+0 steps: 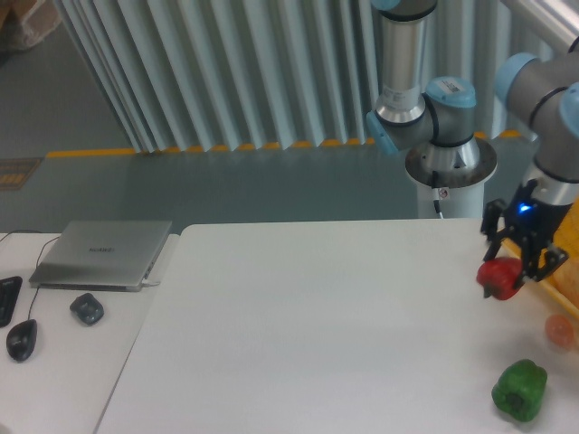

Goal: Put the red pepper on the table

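Note:
The red pepper (500, 278) hangs in the air above the right part of the white table (317, 334), held between the dark fingers of my gripper (516, 271), which is shut on it. The arm comes down from the upper right. The pepper is clear of the tabletop, left of the yellow basket (556, 271), whose edge shows behind the gripper.
A green pepper (519, 390) lies near the table's front right corner, with a small orange-pink fruit (560, 331) above it. On the adjoining desk at left are a laptop (104, 253), two mice (87, 308) and cables. The robot base (450, 176) stands behind the table.

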`<state>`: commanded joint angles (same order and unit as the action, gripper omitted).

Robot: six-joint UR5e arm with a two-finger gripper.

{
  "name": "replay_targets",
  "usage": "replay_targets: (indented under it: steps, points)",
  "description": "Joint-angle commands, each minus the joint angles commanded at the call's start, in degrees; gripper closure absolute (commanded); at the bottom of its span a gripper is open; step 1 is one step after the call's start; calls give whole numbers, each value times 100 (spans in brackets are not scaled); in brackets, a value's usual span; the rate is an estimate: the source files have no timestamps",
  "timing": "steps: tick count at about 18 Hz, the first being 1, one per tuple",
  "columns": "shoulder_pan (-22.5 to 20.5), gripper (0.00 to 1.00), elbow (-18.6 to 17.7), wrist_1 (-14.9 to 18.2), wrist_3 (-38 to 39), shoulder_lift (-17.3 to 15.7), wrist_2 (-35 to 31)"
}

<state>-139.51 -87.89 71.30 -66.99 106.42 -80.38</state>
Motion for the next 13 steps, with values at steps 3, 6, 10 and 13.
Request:
replay_targets:
  steps: [3,6,10,13]
  points:
    - [459,66,0,-336,405,264,-671]
    - [565,65,-27,-520,520,440,-777]
    - [565,63,-167,-574,485,528,-795]
    - [548,61,-385,-565,476,538,-848]
